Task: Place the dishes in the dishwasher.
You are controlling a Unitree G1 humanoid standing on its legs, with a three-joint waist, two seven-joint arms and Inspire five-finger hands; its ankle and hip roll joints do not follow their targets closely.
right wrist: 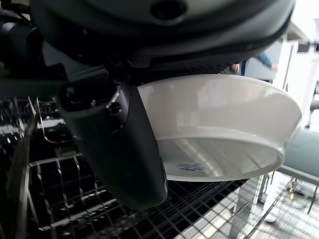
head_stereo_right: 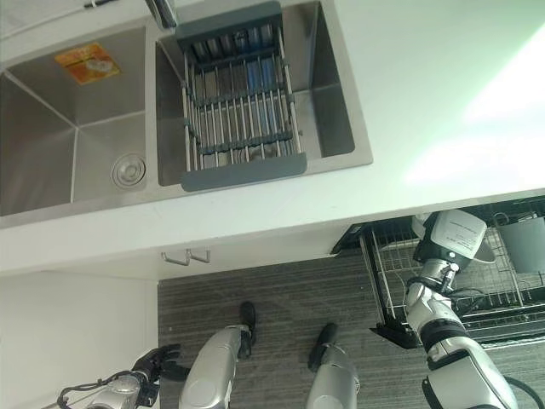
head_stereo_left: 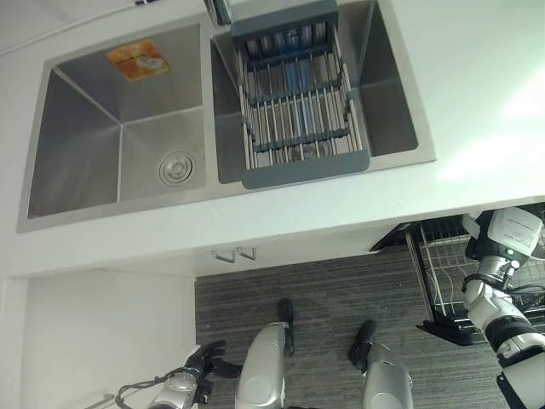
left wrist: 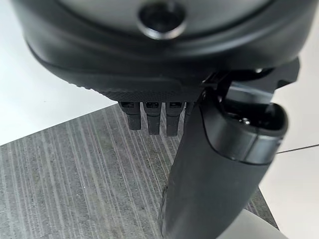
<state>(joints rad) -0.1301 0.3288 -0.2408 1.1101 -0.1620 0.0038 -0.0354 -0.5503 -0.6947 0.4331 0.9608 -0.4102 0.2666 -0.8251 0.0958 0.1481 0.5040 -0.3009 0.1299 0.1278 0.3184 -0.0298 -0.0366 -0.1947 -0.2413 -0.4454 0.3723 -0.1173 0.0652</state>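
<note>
A white bowl is in my right hand. The thumb lies across its outer wall and the fingers are hidden behind it. Bowl and hand hover just above the dark wire dishwasher rack, which is pulled out under the counter at the lower right. My right wrist reaches over that rack. My left hand hangs low at the lower left above the floor, fingers relaxed and holding nothing.
A white counter holds a double steel sink. The left basin has an orange label and a drain. A grey wire drainer basket sits across the right basin. Grey striped floor lies below.
</note>
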